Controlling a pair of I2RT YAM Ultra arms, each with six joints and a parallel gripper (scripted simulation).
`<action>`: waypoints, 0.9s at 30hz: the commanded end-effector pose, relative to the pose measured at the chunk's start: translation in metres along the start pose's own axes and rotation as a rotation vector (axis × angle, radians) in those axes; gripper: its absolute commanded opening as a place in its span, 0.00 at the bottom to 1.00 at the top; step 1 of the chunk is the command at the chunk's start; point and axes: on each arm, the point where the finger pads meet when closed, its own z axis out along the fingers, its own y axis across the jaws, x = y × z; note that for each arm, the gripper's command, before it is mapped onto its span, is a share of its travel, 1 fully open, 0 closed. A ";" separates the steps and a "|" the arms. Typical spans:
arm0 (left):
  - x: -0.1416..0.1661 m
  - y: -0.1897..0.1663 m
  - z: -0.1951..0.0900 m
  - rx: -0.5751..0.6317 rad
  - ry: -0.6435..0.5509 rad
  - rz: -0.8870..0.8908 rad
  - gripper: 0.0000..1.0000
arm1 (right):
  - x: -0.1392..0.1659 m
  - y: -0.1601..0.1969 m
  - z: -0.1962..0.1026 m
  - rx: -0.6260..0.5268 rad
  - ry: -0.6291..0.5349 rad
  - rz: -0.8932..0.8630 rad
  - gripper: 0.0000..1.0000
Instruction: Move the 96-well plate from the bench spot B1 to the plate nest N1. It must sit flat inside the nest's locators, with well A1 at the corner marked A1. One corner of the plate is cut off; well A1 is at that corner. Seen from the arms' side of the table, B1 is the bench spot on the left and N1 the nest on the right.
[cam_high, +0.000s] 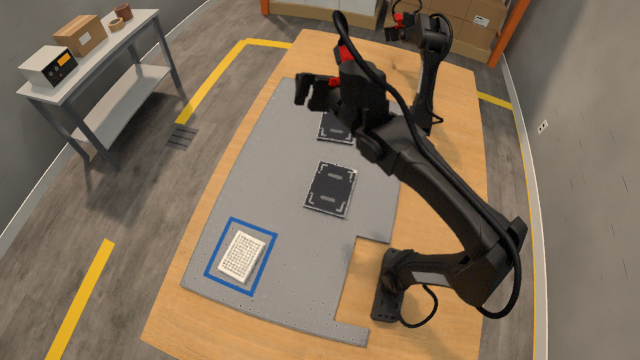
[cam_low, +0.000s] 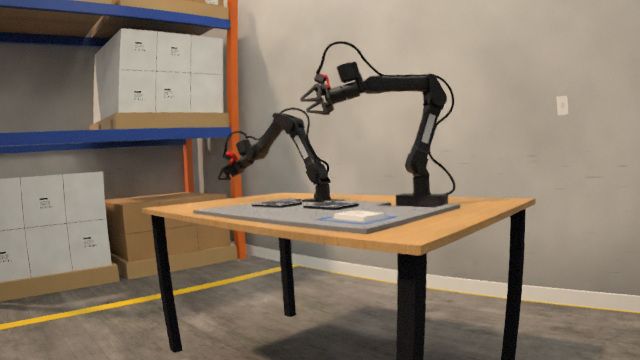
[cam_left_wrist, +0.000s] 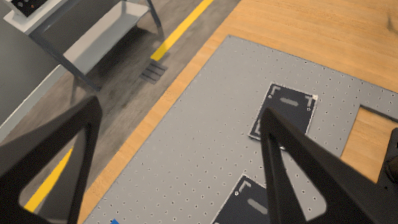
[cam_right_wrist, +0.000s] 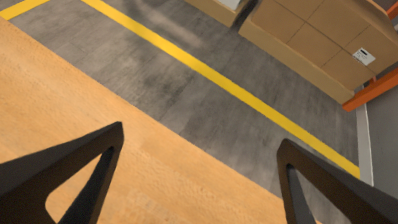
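Note:
The white 96-well plate (cam_high: 241, 256) lies flat inside the blue-outlined bench spot at the near end of the grey mat; it also shows in the exterior view (cam_low: 358, 215). Two black plate nests sit further along the mat, a middle one (cam_high: 330, 189) and a far one (cam_high: 336, 127), both empty. I cannot tell which is N1. My left gripper (cam_high: 304, 92) is open and empty, high above the mat near the far nest (cam_left_wrist: 287, 112). My right gripper (cam_high: 395, 27) is open and empty, high beyond the table's far end, over the floor.
The left arm's base (cam_high: 387, 295) stands in a mat cutout at the table's near right. A side table (cam_high: 85, 55) with a box and an instrument stands off to the left. Cardboard boxes (cam_right_wrist: 320, 45) and shelving stand beyond the far edge.

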 end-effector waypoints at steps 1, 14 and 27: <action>-0.006 0.002 -0.002 -0.007 -0.017 0.004 1.00 | -0.007 -0.002 -0.002 0.005 -0.015 -0.001 1.00; -0.006 0.002 -0.002 -0.007 -0.017 0.004 1.00 | -0.007 -0.002 -0.002 0.005 -0.015 -0.001 1.00; 0.056 0.039 -0.022 -0.172 0.085 -0.153 1.00 | -0.034 0.099 -0.024 -0.150 -0.019 -0.011 1.00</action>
